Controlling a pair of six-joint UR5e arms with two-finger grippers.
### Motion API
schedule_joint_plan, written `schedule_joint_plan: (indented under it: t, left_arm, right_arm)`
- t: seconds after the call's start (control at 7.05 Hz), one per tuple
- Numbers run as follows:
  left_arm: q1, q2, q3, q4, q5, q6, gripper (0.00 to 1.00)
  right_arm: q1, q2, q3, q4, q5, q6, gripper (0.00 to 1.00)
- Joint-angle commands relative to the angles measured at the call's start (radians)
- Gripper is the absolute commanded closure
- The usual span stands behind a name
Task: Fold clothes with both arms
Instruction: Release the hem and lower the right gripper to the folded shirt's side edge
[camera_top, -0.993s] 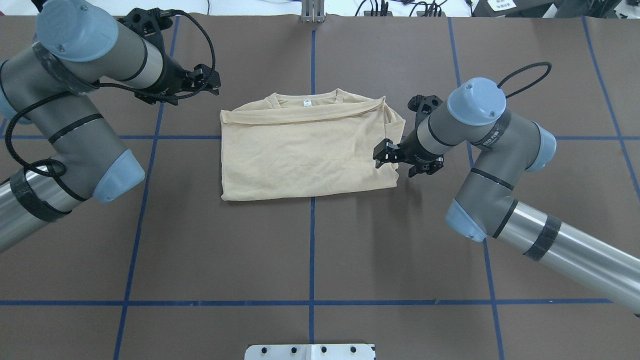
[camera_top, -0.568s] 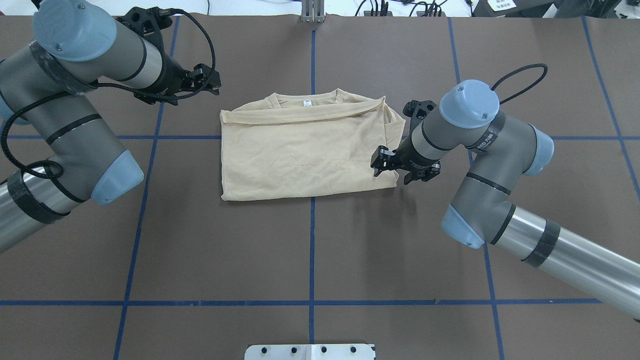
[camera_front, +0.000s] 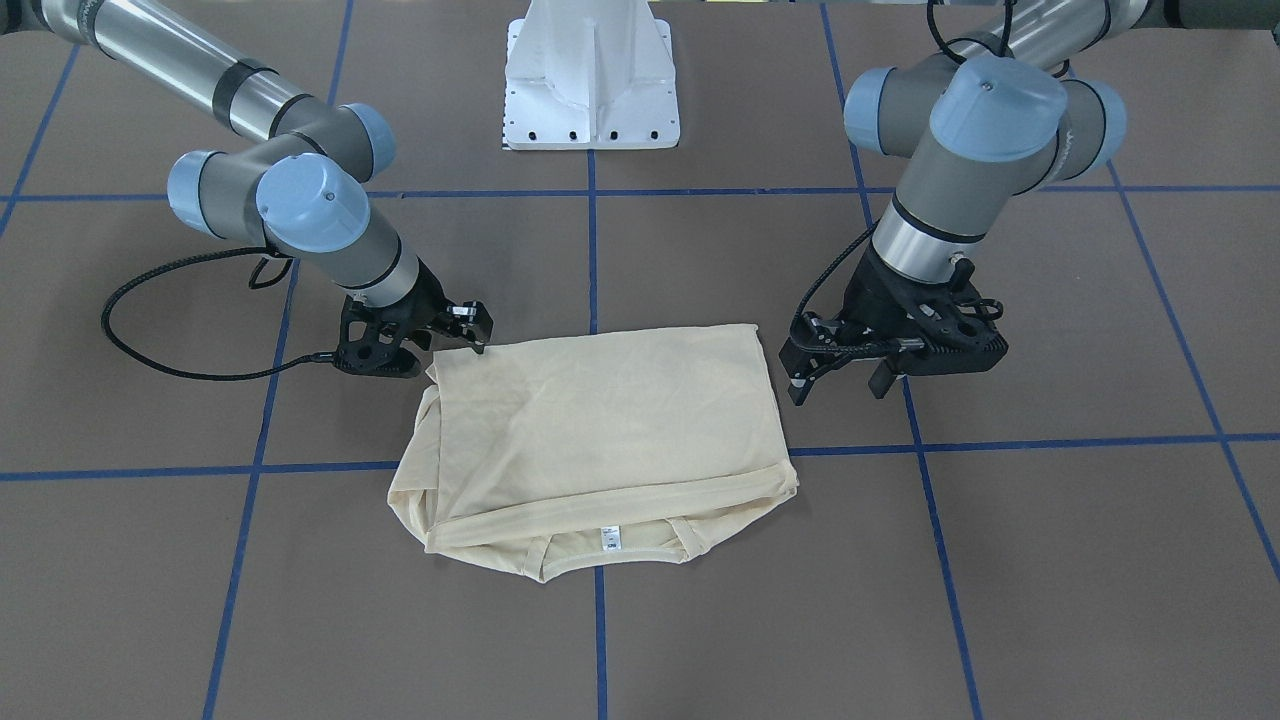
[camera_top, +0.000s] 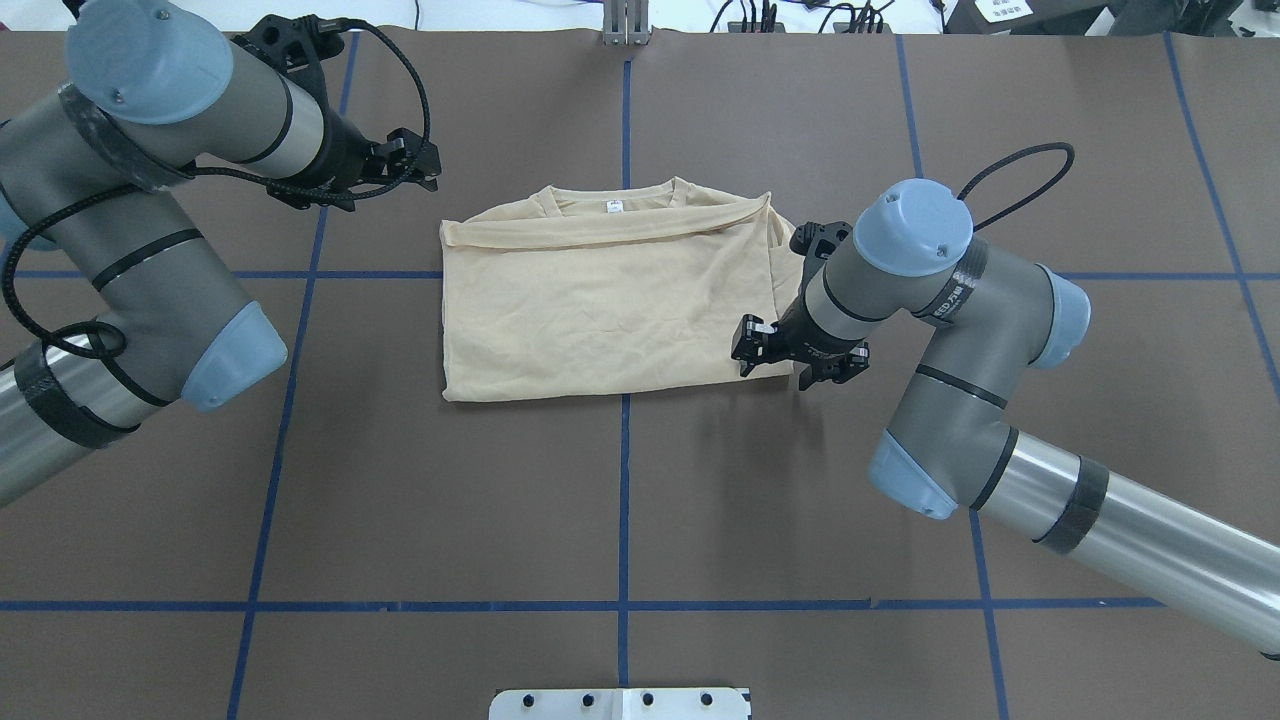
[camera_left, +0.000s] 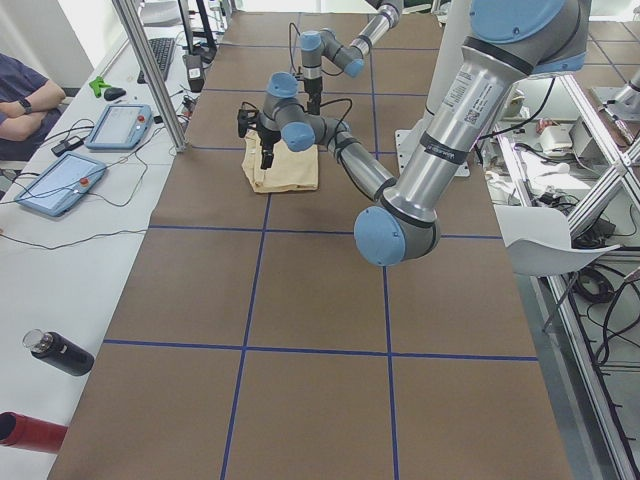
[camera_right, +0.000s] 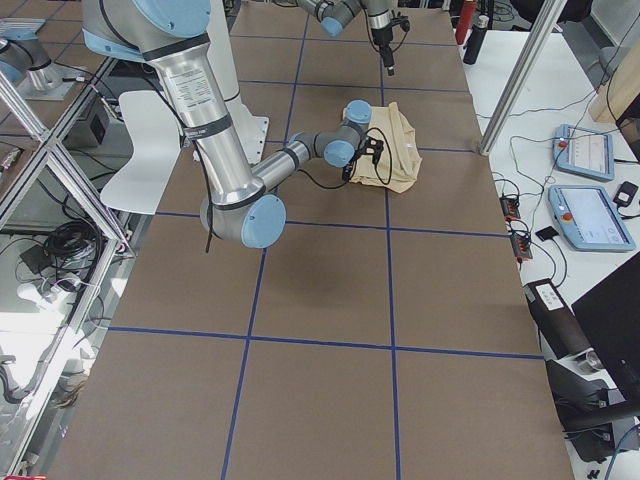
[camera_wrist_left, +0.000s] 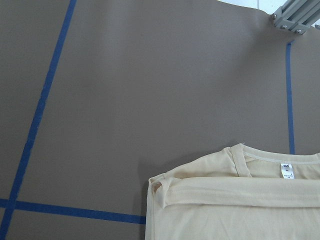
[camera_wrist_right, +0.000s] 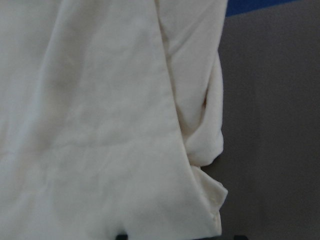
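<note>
Half to either side of the blue centre tape line (camera_top: 624, 480), finding the cream-yellow T-shirt (camera_top: 600, 310) lying flat on the brown table (camera_top: 400, 500), folded into a rough rectangle, collar and white neck label (camera_top: 612, 207) pointing away from the robot, loose folds bunching along its right edge. Standing well apart from it at the robot's edge of the table: white pedestal base (camera_front: 592, 80). Hovering raised off the shirt's far left corner, apart from the cloth, fingers spread and holding nothing: left gripper (camera_front: 838, 385), forearm angling in from the table's left side. Reaching low over the near right corner: right gripper (camera_top: 785, 362), fingers parted and grasping nothing, one over the cloth, one over bare table; touching the fabric or not, cannot tell.
</note>
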Motion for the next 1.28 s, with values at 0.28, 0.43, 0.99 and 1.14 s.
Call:
schedule_joint_plan:
  t: [0.28,0.43,0.99,1.14]
  left_arm:
    - [0.001,0.001,0.000,-0.001,0.000,0.000,0.00]
    - [0.002,0.001,0.000,-0.001,0.002,0.000,0.00]
    - [0.009,0.008,0.005,-0.001,0.037,0.000,0.00]
    - [0.009,0.010,0.005,-0.001,0.037,0.002,0.00]
  right_arm:
    - [0.000,0.001,-0.009,-0.003,-0.038,-0.010,0.26]
    - [-0.001,0.004,-0.015,-0.003,-0.046,-0.010,0.30]
    - [0.005,0.005,-0.016,-0.006,-0.046,-0.008,1.00]
    - [0.008,0.005,-0.016,-0.022,-0.046,-0.010,1.00]
